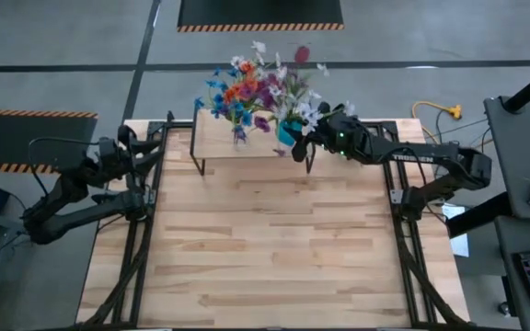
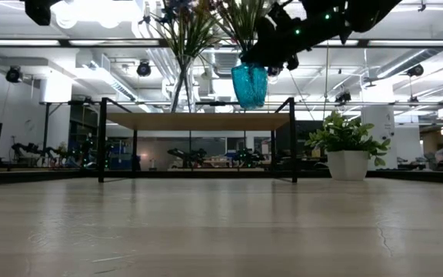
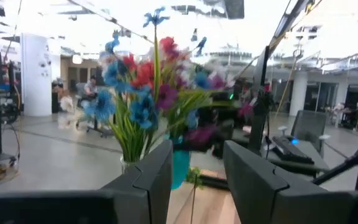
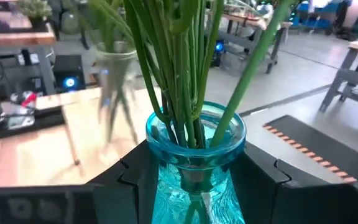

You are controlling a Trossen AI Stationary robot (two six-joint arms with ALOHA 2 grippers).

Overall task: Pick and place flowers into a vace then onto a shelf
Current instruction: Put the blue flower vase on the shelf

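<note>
A blue glass vase [image 2: 249, 85] with green stems and white and purple flowers [image 1: 300, 92] hangs just above the right end of the shelf [image 2: 198, 121]. My right gripper [image 1: 294, 136] is shut on it. A clear vase [image 2: 183, 88] of orange and blue flowers [image 1: 239, 90] stands by its base on the shelf, left of the blue one. My left gripper [image 3: 197, 180] is open and holds nothing. It sits drawn back at the table's far left corner [image 1: 136, 147], facing the flowers. My right gripper pinches the blue vase's neck [image 4: 166, 177], just under its rim, between the two fingers [image 4: 260, 177]. The fingers come in about level from the table's right side. The vase hangs upright, its base a little above the shelf board, with stems rising from its mouth.
The shelf stands on thin black legs [image 2: 293, 142] at the middle of the table's far edge. Bare wooden tabletop [image 1: 265, 248] spreads in front of it. A potted plant [image 2: 348, 150] shows to the right of the shelf's right end in the low view. Black frame rails [image 1: 403, 239] run along both table sides.
</note>
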